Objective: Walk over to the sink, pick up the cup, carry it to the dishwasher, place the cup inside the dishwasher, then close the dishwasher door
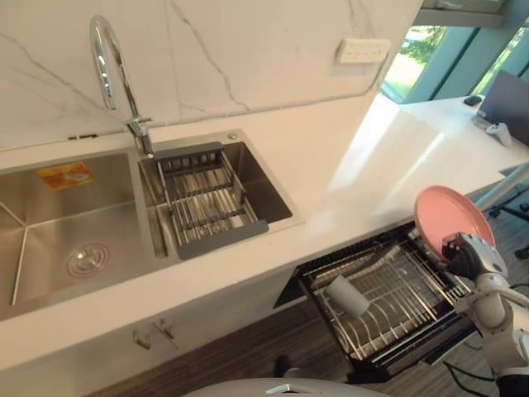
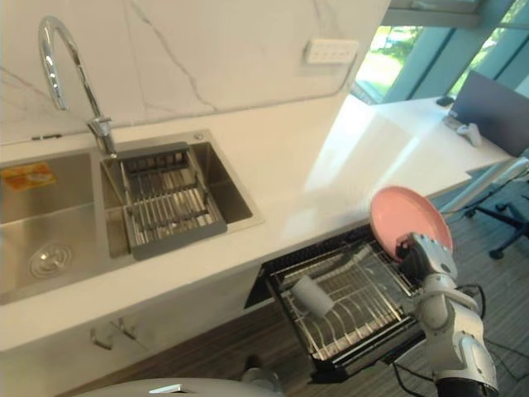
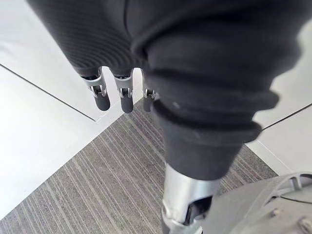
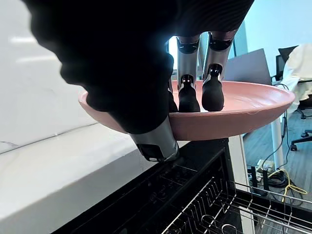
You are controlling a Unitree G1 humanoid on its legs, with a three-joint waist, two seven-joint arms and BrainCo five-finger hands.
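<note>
My right hand is shut on a pink plate, fingers over its rim and the thumb under it. The plate is held tilted above the right end of the pulled-out dishwasher rack. A pale grey cup lies on its side in the left part of that rack, apart from the hand. Over grey carpet my left hand hangs with relaxed fingers and holds nothing.
The white counter carries a double steel sink with a grey drain basket in its right basin and a curved tap. A dark screen stands at the counter's far right. An office chair is beyond.
</note>
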